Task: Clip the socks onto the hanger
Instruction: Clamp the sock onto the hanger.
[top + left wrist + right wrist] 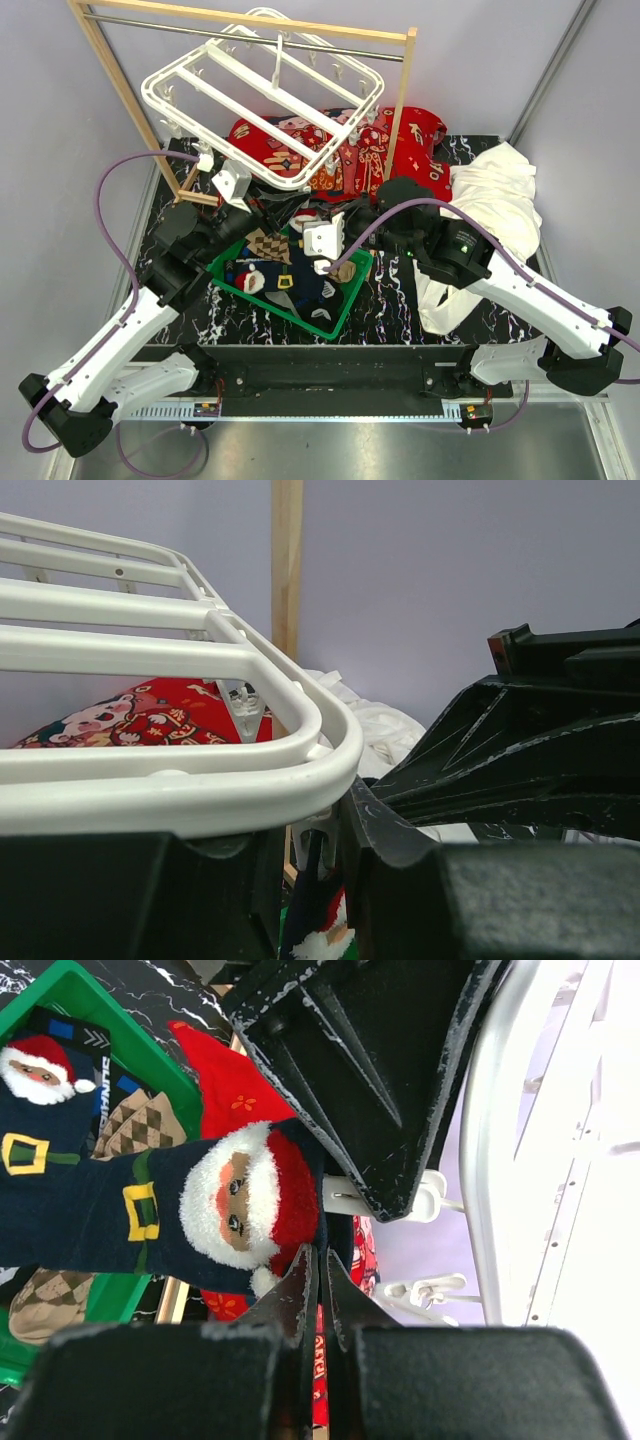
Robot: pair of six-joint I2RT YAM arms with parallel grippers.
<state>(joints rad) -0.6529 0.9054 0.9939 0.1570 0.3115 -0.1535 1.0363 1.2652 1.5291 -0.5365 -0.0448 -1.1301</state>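
Observation:
The white hanger (152, 86) hangs tilted from the rack; its rim fills the left wrist view (200, 800). My left gripper (272, 203) is under its near edge, shut on a small white clip (318, 832), which also shows in the right wrist view (425, 1198). My right gripper (320, 1265) is shut on the edge of a navy Santa sock (200, 1200) and holds it up against that clip. The sock's top shows between my left fingers (320, 930). More socks, one of them brown argyle (268, 243), lie in the green basket (340, 310).
The wooden rack (110, 70) with a metal rod stands at the back. A red printed cloth (410, 135) lies under the hanger. A big white cloth (500, 190) lies at the right. The two grippers are very close together.

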